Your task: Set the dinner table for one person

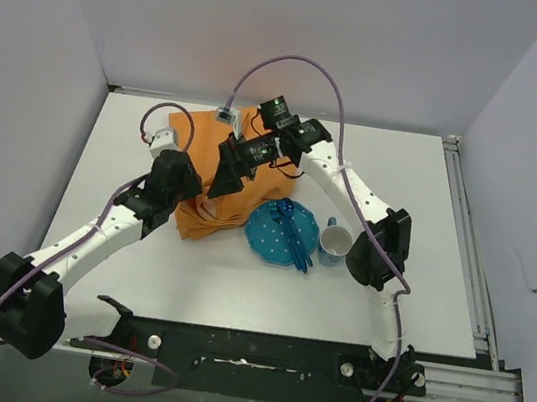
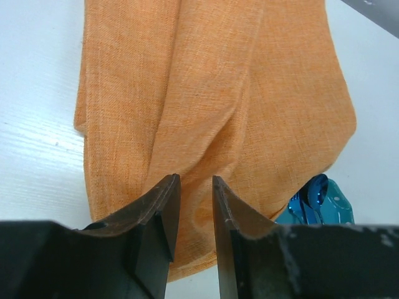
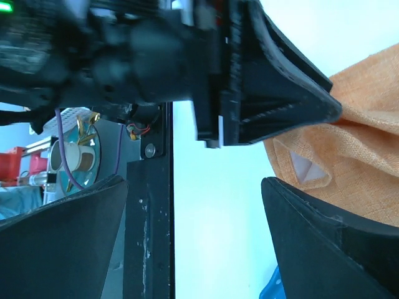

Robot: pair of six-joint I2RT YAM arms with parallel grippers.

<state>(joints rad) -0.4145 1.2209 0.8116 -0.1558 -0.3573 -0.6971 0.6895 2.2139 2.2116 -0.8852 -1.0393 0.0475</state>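
Here's the desk [image 1: 235, 287] in the top view: a big, flat white rectangle, plain and smooth, filling the middle of the frame between pale walls [image 1: 59, 48]. Its long axis runs left to right across the picture, one long edge against the black rail [image 1: 256, 349] at the bottom and the other along the back wall.

On it sits a bunched orange cloth [image 1: 203, 217] at upper centre. Just right of that is a blue dotted plate [image 1: 266, 229] with blue cutlery [image 1: 295, 237] lying on it, and a cup [image 1: 335, 241] beside the plate.

Now the left wrist view. The left gripper [image 2: 192, 180] has its jaws drawn close, above a raised fold of the cloth, and the creases run right down into the gap. Only up close like this does the desk show faint streaks in its white surface, at the left of the frame; a sliver of the plate peeks in at lower right.

Over to the right wrist view. The right gripper [image 3: 194, 182] has its jaws standing wide apart with nothing between them. The desk here is just a pale band down the centre with the rail on its left, and the left gripper hovers over the cloth at the right. Only the top view gives the desk's full outline and the cup.
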